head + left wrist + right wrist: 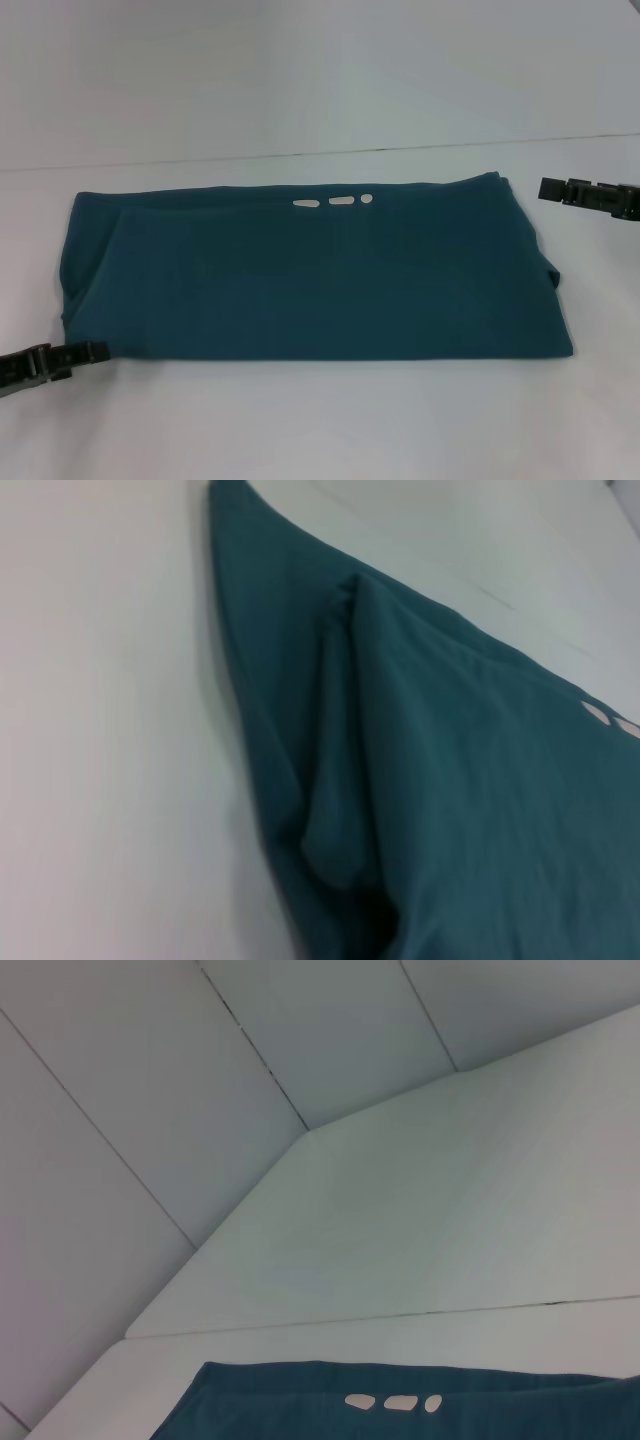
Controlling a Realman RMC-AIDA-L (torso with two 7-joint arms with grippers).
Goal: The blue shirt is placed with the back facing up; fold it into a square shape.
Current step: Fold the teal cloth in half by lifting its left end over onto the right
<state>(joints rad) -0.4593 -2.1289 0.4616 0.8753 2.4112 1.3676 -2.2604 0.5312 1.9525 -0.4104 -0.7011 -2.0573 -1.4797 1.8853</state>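
Left gripper (88, 352): low at the near-left corner of the blue shirt (310, 280), tips just beside or touching the hem; I cannot tell whether its fingers are apart or together, and the left wrist view shows none of them.
Left-edge risk: the left wrist view shows a raised, rolled pleat (335, 750) in the layers there; a pinch at this corner may well catch only the top layer, so the fold would drag askew or bunch.
Blue shirt position: lies flat on the white table (300, 430) as a wide band, already doubled over, with three small white marks (340, 201) peeping out at the far edge.
Shape risk: the band is much wider than deep, so it likely needs a side-to-side fold; uneven lift from the two corners would leave a skewed rectangle.
Right gripper (552, 188): hangs off the far-right corner, clear of the cloth; fingers look closed together, holding nothing.
Right-edge risk: the right side bulges unevenly, so edges may not line up.
Hidden: sleeves and collar tucked inside; lettering mostly covered; both arms cut off by the frame.
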